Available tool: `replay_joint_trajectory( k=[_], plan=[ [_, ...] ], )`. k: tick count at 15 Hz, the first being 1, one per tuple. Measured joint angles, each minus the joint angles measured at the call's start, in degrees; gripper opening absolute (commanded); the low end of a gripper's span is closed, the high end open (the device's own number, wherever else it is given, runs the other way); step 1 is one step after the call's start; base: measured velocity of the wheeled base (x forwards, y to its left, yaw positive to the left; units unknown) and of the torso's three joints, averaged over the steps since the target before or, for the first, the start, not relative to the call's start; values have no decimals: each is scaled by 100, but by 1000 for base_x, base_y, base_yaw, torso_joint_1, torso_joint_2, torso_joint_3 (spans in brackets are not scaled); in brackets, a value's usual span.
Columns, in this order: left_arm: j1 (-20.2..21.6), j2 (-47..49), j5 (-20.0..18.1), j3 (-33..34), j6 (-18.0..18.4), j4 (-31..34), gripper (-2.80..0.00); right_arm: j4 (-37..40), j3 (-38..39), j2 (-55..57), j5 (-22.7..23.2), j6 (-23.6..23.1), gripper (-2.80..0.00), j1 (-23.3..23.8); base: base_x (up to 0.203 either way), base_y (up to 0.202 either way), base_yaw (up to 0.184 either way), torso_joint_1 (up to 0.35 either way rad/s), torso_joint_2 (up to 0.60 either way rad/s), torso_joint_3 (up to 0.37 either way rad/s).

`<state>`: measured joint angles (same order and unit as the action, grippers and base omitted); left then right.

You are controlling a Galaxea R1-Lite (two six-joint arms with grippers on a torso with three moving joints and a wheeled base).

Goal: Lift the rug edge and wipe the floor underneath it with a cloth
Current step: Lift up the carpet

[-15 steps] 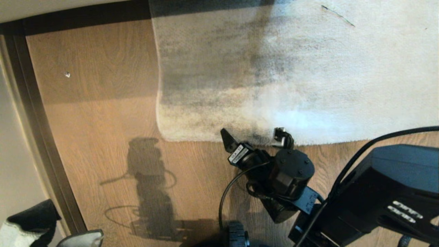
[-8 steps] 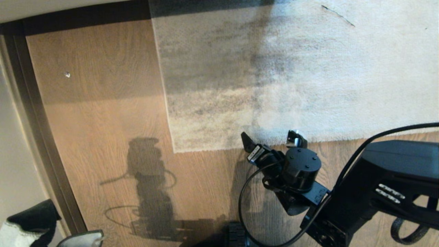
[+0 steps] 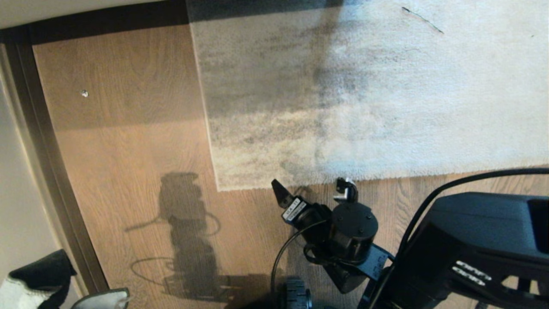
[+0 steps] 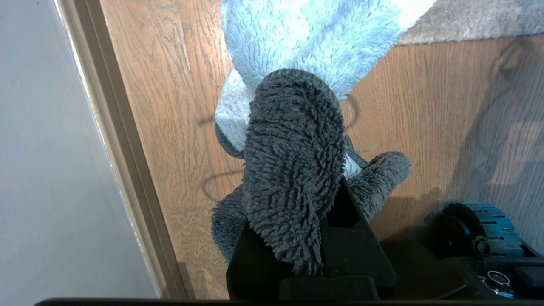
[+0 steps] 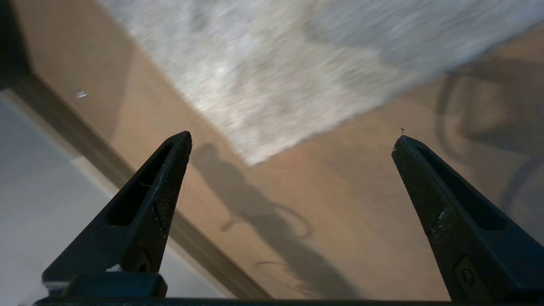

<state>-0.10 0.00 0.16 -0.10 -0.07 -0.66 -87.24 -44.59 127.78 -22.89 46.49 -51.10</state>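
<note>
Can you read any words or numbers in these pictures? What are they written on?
Nothing here can be read for sure.
White label on the right gripper by its finger: it carries dark print, too small to read.
White logo marks on the right arm's black housing: they sit upside down and are too blurred to spell out.
The cloth, the rug edge and the floor carry no writing.

cloth (image 4: 293, 170) hides left gripper (image 4: 314, 238) fingertips

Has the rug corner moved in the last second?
Yes. The rug edge dropped flat, its corner now farther from the skirting strip; the open right gripper sits just before it.
</note>
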Motion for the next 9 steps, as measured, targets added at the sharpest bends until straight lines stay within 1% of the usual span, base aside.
replay_joint_trajectory(
  k=[3,9],
  plan=[
    [2,0,-2,0,0,0,-280,3,-458,296,-22,-14,0,-138,0,0,0,0,0,0],
    [2,0,-2,0,-2,-2,-280,5,-1081,1007,-168,-41,0,-168,0,0,0,0,0,0]
  ],
)
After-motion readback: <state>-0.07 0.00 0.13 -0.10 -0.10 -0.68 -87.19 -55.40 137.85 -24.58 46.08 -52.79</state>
